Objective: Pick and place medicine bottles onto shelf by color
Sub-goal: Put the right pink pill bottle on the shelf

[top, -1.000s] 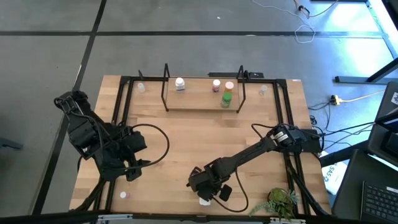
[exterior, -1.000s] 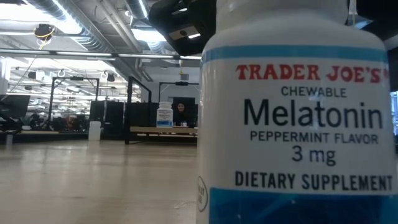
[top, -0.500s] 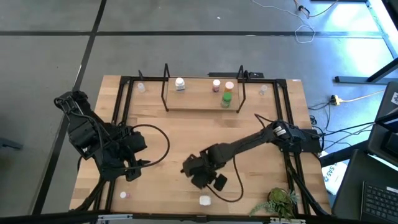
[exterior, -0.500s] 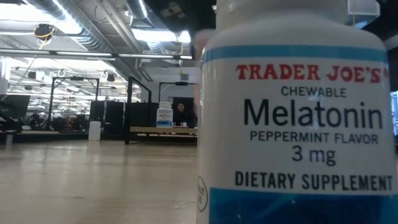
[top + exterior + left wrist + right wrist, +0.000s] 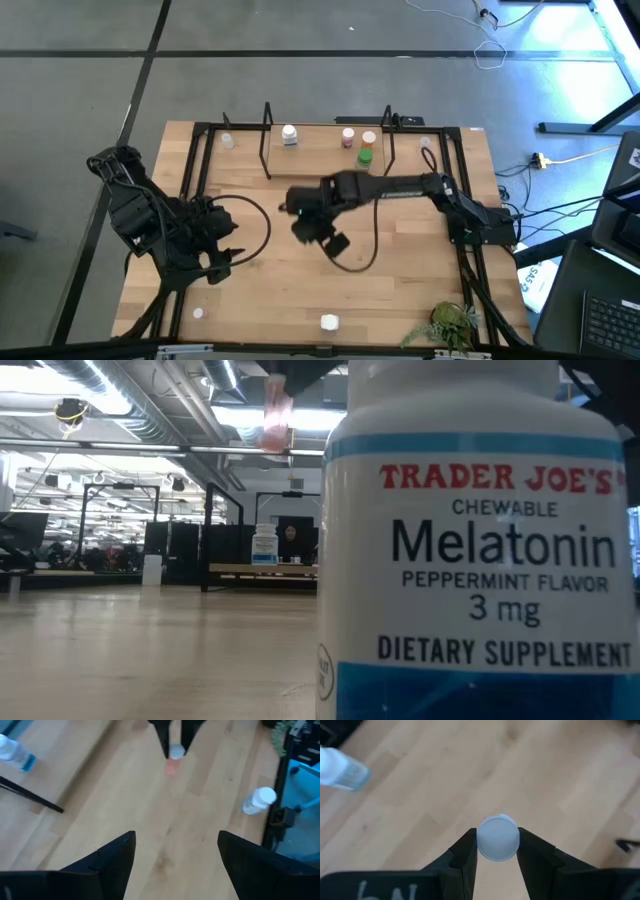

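We had the right pincer [image 5: 305, 222] mid-frame in the high view, clamped on a white-capped pink bottle [image 5: 498, 838] above the worktop [image 5: 400, 290]. The shelf [image 5: 325, 160] sat at upper centre, holding several bottles. Our left pincer [image 5: 175, 865] waited wide open and empty, left of centre. A thin grip by the cap could have let the bottle swing or slip in transit, we judged.

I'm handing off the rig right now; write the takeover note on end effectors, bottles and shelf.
Right end effector: shut on a white-capped pink bottle, held in the air over mid-table, short of the shelf.
Left end effector: open, empty, waiting at table left.
Done: four bottles on the shelf, including the green bottle.
Left: place the held one; the Melatonin bottle and others remain on the table.
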Controlling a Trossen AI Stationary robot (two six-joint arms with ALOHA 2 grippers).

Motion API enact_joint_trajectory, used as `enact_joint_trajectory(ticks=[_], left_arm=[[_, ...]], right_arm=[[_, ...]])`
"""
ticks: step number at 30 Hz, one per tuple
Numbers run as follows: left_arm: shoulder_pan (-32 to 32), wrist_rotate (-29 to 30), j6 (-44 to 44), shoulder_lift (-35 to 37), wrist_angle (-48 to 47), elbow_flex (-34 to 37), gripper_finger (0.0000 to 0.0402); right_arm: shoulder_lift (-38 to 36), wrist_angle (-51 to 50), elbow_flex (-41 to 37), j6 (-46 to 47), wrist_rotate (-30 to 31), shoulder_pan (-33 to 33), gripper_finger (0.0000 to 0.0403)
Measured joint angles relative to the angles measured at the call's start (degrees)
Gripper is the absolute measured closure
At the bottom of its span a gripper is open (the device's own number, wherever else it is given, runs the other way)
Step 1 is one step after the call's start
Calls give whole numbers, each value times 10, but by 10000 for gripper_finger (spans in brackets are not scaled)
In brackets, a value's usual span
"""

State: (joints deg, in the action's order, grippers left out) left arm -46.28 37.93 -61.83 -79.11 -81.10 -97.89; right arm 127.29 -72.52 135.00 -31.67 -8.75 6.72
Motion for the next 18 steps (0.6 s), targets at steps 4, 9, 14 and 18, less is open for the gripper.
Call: enact_joint_trajectory(ticks=[4, 9, 14, 18], left_arm=[[0, 17, -19, 1, -29, 0, 126], [6, 53, -40, 1, -52, 0, 126], [35, 67, -42, 1, -55, 0, 126], [70, 75, -41, 0, -55, 0, 126]], right_arm=[[-8, -19, -2, 21, 1, -42, 279], [-8, -26, -2, 30, 2, -98, 279], [-9, -2, -3, 29, 2, -164, 279], [-9, 34, -3, 37, 3, -219, 279]])
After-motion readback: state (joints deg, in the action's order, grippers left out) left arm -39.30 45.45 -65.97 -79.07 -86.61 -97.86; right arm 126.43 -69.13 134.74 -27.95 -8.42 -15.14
